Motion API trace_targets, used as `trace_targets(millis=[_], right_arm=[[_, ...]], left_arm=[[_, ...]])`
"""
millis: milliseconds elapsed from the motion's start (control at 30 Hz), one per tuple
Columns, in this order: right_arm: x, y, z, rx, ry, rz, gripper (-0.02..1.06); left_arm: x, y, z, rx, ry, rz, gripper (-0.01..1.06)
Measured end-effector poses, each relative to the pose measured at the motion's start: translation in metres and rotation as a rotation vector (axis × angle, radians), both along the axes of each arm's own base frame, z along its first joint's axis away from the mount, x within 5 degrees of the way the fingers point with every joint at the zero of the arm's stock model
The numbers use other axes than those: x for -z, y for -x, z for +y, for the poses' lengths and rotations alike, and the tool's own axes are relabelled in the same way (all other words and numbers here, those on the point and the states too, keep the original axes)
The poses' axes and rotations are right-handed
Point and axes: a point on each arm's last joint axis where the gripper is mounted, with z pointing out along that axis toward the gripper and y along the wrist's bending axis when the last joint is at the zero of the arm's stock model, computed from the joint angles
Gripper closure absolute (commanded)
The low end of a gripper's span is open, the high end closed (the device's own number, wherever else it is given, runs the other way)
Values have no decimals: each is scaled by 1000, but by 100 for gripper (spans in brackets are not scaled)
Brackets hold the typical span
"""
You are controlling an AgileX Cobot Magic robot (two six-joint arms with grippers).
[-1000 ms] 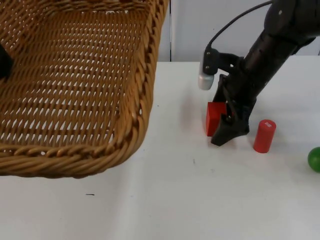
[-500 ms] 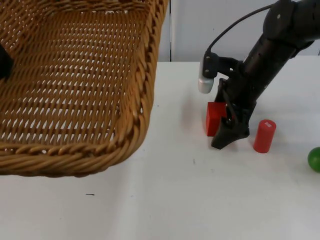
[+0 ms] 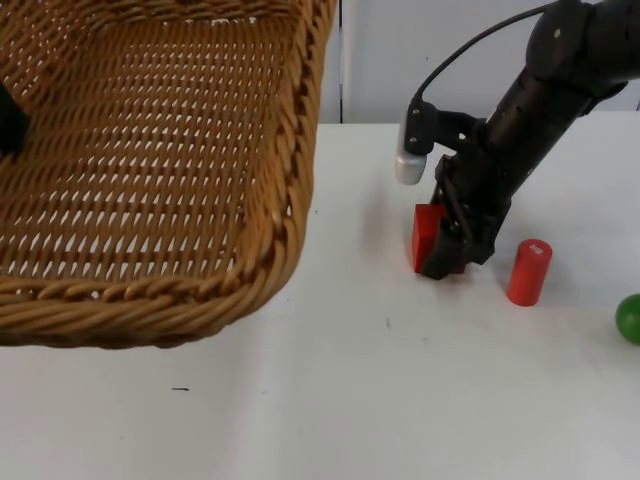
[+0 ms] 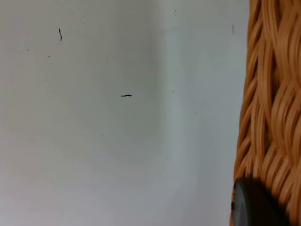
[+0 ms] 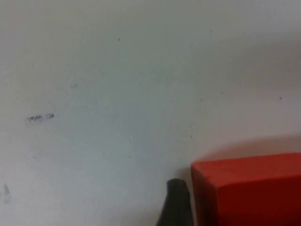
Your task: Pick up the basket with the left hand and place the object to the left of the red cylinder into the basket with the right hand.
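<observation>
The left hand (image 3: 8,122) is gripping the wicker basket (image 3: 160,170) by its rim, holding it raised above the tabletop (image 3: 400,400). The right hand (image 3: 447,252) is clenching on the red block (image 3: 428,232), which is sitting just left of the upright red cylinder (image 3: 528,272). The grasping step looks underway; next comes lifting it toward the basket. The block looks near cubic, no clear long axis.

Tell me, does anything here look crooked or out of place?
The red block sits flat on the table where the right gripper closes around it. The basket hangs tilted above the table. The red cylinder stands upright; nothing is spilled.
</observation>
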Motion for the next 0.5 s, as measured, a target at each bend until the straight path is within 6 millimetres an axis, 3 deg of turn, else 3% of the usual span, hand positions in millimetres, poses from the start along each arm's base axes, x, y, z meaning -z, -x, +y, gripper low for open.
trace_targets(millis=[400, 433, 500], right_arm=[[0, 0, 0, 1, 0, -1, 90], [0, 0, 0, 1, 0, -1, 90], [0, 0, 0, 1, 0, -1, 101]], left_arm=[[0, 0, -1, -6, 9, 3, 105], [0, 0, -1, -6, 9, 3, 105], [0, 0, -1, -6, 9, 3, 105]])
